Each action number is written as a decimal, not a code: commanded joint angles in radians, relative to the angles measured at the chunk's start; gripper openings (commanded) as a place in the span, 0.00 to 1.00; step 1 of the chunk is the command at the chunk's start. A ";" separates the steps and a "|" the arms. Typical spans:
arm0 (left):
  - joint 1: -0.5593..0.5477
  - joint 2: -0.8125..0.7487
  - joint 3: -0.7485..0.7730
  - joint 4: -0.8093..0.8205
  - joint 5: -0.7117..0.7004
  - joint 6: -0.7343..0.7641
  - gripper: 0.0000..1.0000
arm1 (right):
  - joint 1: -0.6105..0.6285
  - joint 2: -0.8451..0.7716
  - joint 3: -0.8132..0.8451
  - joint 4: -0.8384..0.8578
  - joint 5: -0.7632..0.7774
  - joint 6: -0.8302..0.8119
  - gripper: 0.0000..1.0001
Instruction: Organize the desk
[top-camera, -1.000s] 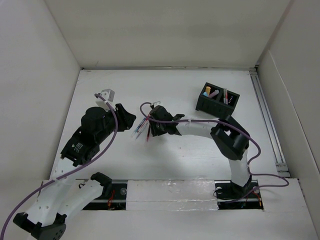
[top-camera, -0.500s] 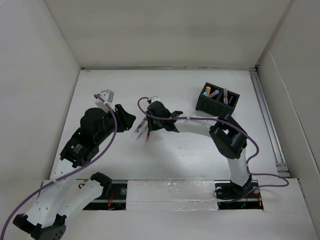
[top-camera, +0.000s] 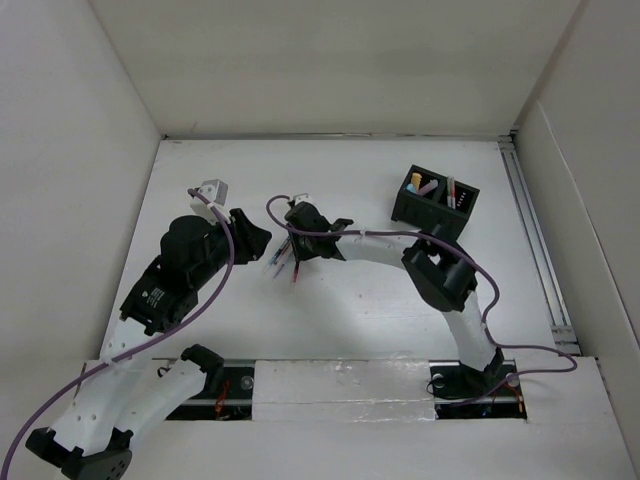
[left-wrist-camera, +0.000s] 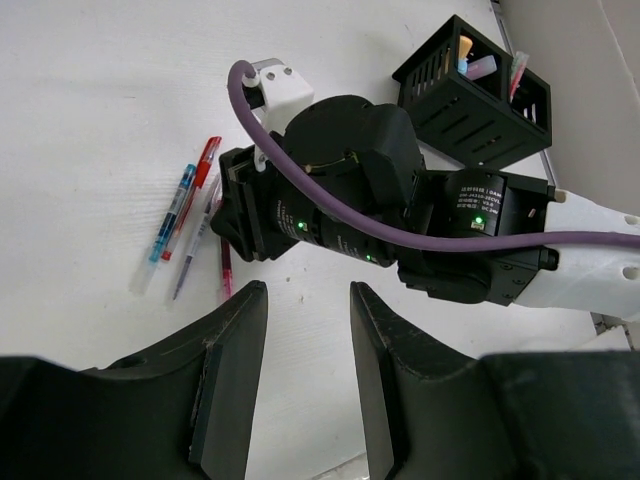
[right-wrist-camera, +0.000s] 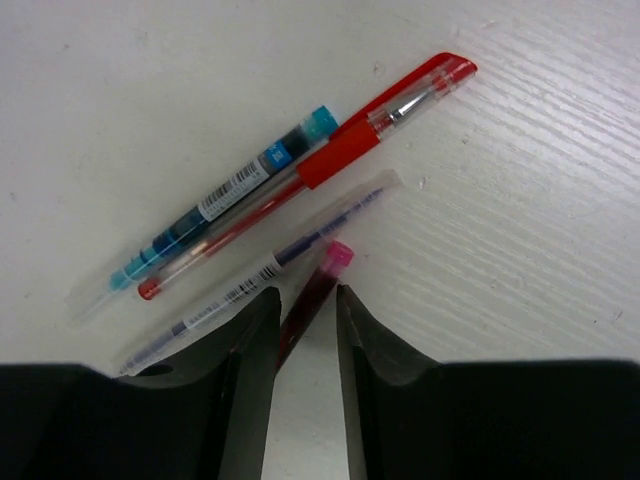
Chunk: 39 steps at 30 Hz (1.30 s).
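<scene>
Table, large, flat, white and matte (top-camera: 380, 320), sits boxed in by white panel walls (top-camera: 330, 70), stretching out under both arms and carrying everything on show. Right pincer (right-wrist-camera: 302, 312) is down at the pen cluster left of centre, black fingers (right-wrist-camera: 250, 335) either side of a dark red pen with a pink end (right-wrist-camera: 318, 285). The gap is narrow and the pen sits right in it, but whether the fingers actually press on it I cannot tell. Just beside that one lies a clear pen with dark violet ink (right-wrist-camera: 262, 270), next a red pen with a clear barrel (right-wrist-camera: 340, 152), next a blue-and-teal clear pen (right-wrist-camera: 225, 195). All four lie flat on the table, fanned out and roughly parallel. Left pincer (left-wrist-camera: 305, 300) hangs just left of the cluster, partly parted, nothing between its fingers. Over on the far right, well apart from the pens, a small black slotted box (top-camera: 435, 198) stands upright with a few coloured items poking out of its compartments.
</scene>
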 joint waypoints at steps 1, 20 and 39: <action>-0.004 -0.001 0.020 0.023 0.001 0.017 0.35 | 0.006 0.012 0.025 -0.084 0.061 0.010 0.34; -0.004 0.016 0.057 0.018 -0.013 0.011 0.35 | 0.026 -0.190 -0.288 -0.125 0.195 -0.120 0.25; -0.004 0.027 0.028 -0.010 -0.070 -0.006 0.42 | -0.166 -0.738 -0.497 0.176 0.091 -0.367 0.00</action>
